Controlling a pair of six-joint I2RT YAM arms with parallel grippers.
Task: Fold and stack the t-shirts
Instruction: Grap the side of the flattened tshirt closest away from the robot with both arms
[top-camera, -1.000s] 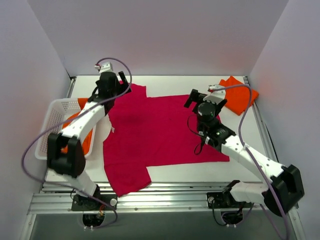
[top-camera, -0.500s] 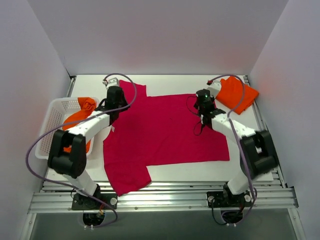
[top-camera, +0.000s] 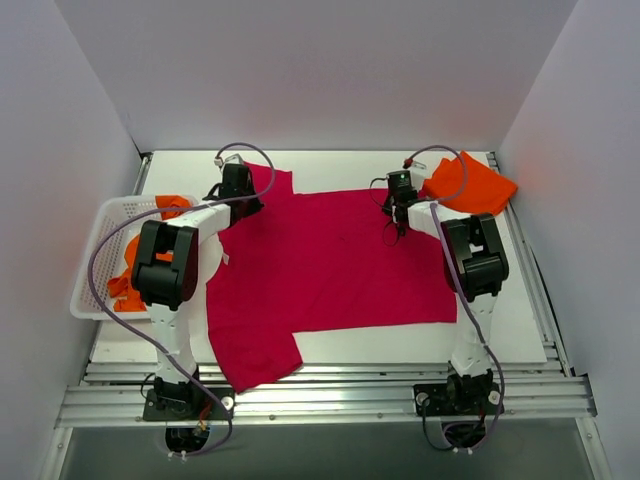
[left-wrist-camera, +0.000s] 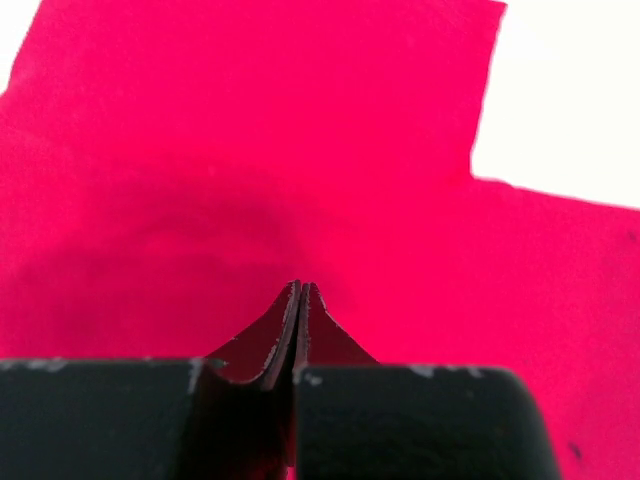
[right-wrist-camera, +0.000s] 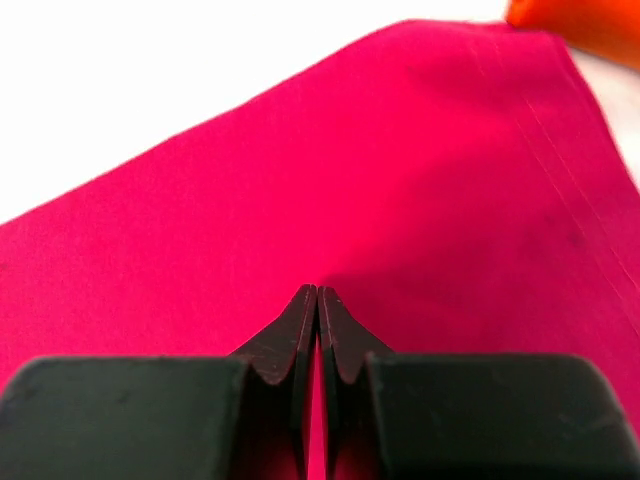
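Left fingers (left-wrist-camera: 299, 305): closed over the shirt (top-camera: 330, 260), nearer its far sleeve than half a second earlier.
Right fingers (right-wrist-camera: 317, 305): closed, shifted toward the shirt's far edge.

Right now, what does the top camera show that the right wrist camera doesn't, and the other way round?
Only the top view: the whole crimson shirt spread flat, the basket on the left with orange cloth in it, and the left hand at the far left sleeve. Only the right wrist view: the right hand close up, plainly shut. Both: the crimson shirt, an orange shirt by its far right corner, and the white table.
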